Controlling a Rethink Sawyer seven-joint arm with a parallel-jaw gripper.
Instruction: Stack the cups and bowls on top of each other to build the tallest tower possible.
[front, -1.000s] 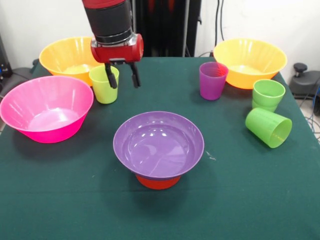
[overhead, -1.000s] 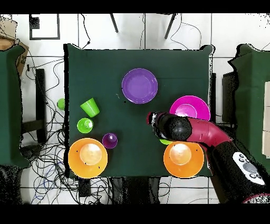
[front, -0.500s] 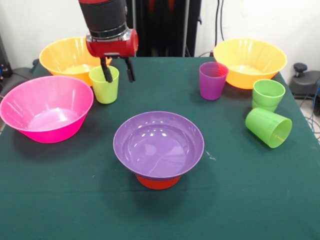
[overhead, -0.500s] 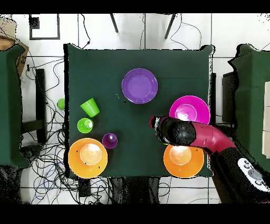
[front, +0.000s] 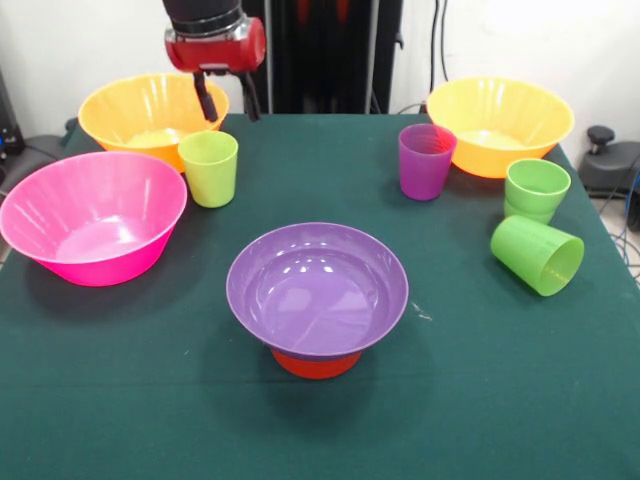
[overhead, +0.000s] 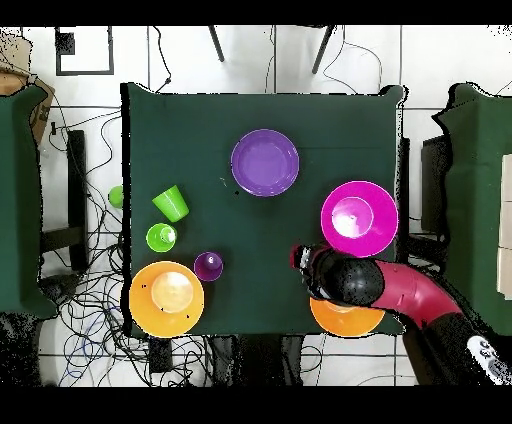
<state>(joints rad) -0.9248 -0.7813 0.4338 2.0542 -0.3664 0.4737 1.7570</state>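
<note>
My gripper (front: 228, 101) is open and empty. It hangs above and just behind the yellow-green cup (front: 210, 168), which stands upright on the cloth. The purple bowl (front: 317, 288) rests on a small red bowl (front: 316, 364) near the table's middle, and it also shows in the overhead view (overhead: 265, 162). A translucent purple cup (front: 426, 160) stands at the back right. One green cup (front: 537, 188) stands upright and another green cup (front: 538, 255) lies on its side at the right. In the overhead view my arm (overhead: 400, 295) hides the yellow-green cup.
A big pink bowl (front: 92, 215) sits at the left. Two big orange-yellow bowls stand at the back left (front: 150, 115) and back right (front: 500, 122). A small green round thing (overhead: 116, 196) lies off the table's edge in the overhead view.
My gripper has risen and drawn back from around the yellow-green cup's rim. The cup stays on the table where it was.
</note>
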